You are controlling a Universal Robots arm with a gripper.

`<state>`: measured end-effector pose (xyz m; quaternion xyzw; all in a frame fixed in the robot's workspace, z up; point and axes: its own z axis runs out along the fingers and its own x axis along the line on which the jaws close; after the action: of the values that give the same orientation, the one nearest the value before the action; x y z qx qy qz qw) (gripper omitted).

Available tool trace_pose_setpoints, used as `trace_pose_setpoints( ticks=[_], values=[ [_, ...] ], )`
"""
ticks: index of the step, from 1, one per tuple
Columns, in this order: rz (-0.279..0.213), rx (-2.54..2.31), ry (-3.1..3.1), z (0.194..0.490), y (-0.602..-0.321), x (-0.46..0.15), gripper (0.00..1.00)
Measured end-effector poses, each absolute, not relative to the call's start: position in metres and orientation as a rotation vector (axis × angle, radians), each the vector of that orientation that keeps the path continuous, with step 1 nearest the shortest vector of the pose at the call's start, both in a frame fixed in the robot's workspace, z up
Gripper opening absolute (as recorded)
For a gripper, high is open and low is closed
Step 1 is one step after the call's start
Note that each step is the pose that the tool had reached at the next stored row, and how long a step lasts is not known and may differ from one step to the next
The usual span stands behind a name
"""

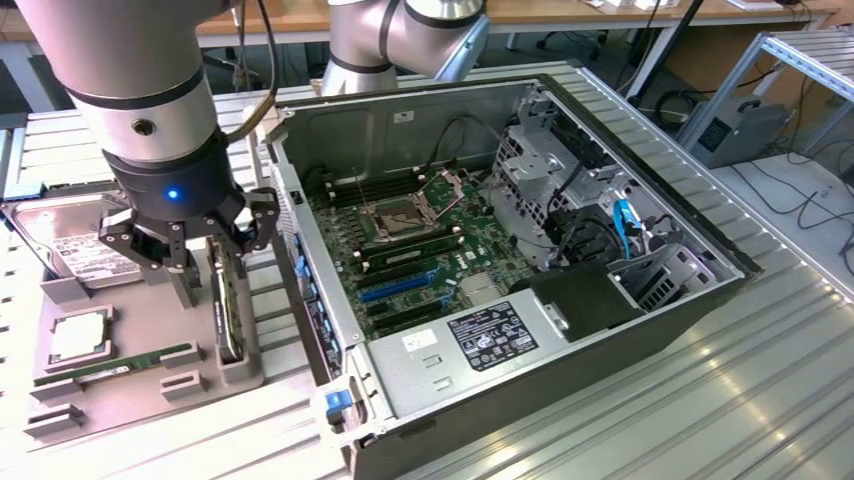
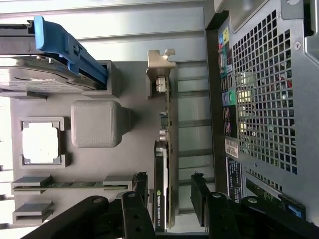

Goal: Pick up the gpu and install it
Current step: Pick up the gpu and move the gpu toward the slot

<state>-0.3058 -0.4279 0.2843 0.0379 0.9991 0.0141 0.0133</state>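
Note:
The gpu (image 1: 231, 312) is a thin dark card standing on edge in a slot of the grey holder tray (image 1: 134, 405), beside the computer case. In the wrist view the gpu (image 2: 167, 149) runs lengthwise, its silver-beige bracket (image 2: 160, 62) at the far end. My gripper (image 1: 214, 255) hangs right over the card. Its jaws are open, and the black fingers (image 2: 140, 191) stand one on each side of the card's near end with a gap on both sides. Seen from the wrist, the gripper (image 2: 169, 191) straddles the card without touching it.
The open computer case (image 1: 694, 300) lies on the exterior view's right of the tray, its motherboard (image 1: 414, 250) with blue slots exposed. On the tray sit a hard drive (image 1: 67, 245), a CPU (image 1: 78, 335) and a green RAM stick (image 1: 114, 367). The case's perforated rear panel (image 2: 264, 99) is close beside the gpu.

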Motion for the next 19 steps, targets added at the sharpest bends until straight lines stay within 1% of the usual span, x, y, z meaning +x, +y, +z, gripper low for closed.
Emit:
trace_pose_setpoints(
  ticks=[19],
  values=[
    [0.044, 0.118, 3.112, 0.273, -0.425, -0.307, 0.48]
  ],
)
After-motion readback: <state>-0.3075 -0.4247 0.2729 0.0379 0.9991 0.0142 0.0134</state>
